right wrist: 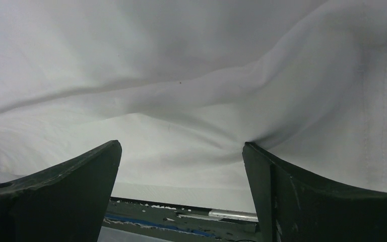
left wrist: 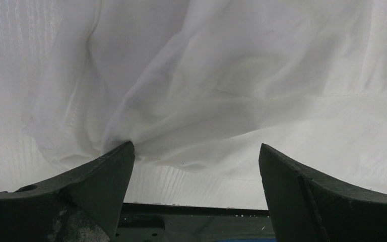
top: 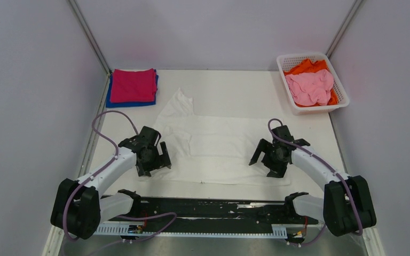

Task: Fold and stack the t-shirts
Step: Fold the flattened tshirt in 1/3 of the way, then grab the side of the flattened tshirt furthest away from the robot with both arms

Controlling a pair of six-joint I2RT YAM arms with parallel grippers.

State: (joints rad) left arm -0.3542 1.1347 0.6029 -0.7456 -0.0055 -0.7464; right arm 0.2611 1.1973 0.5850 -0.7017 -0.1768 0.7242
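While both arms lean over the white t-shirt [top: 219,141], you have each pair of fingers spread wide apart, closed on nothing. That shirt lies opened out across the middle of the surface [top: 235,80], with one sleeve reaching toward 11 o'clock. Your left fingers [top: 164,156] sit over its edge at about 8 o'clock, and your right fingers [top: 257,156] sit over its near part at about 4 o'clock.

From your left wrist camera, the left fingers [left wrist: 80,196] frame rumpled white cloth [left wrist: 221,91], and a gathered fold runs down to meet the tip of the finger on the left of that picture. From your right wrist camera, the right fingers [right wrist: 322,201] frame the same cloth [right wrist: 181,60]. A long ridge crosses it and dips to the tip of the finger on the right.

At 11 o'clock, in the far corner, a folded magenta tee [top: 133,85] rests on a folded blue tee [top: 131,104]. At 1 o'clock stands a white basket [top: 299,110], with a crumpled pink tee [top: 309,88] lying on an orange tee [top: 309,66] inside it.
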